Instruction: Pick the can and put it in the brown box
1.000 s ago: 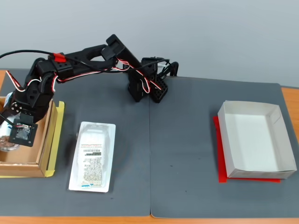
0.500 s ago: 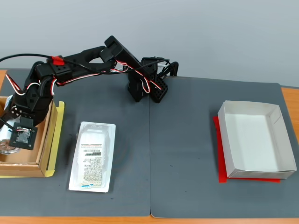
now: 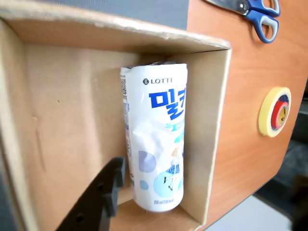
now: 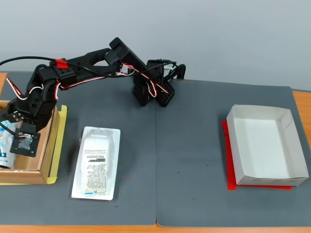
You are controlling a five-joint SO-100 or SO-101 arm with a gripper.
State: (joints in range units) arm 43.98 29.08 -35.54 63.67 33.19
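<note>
The can [image 3: 156, 137], slim and white with blue lettering and light-blue graphics, lies inside the brown box [image 3: 72, 120] along its right-hand wall in the wrist view. It looks dented in the middle. One black finger [image 3: 103, 192] of my gripper [image 3: 121, 175] shows at the lower left, just beside the can with a thin gap; the other finger shows, blurred, at the lower right edge. In the fixed view the gripper [image 4: 19, 141] hangs over the brown box [image 4: 49, 145] at the far left, and only a sliver of the can [image 4: 5, 145] shows.
A flat white blister package [image 4: 96, 162] lies right of the brown box on the grey mat. A white rectangular box [image 4: 265, 145] stands at the right. Blue scissors [image 3: 257, 14] and a yellow tape roll [image 3: 274, 110] lie on the wooden table.
</note>
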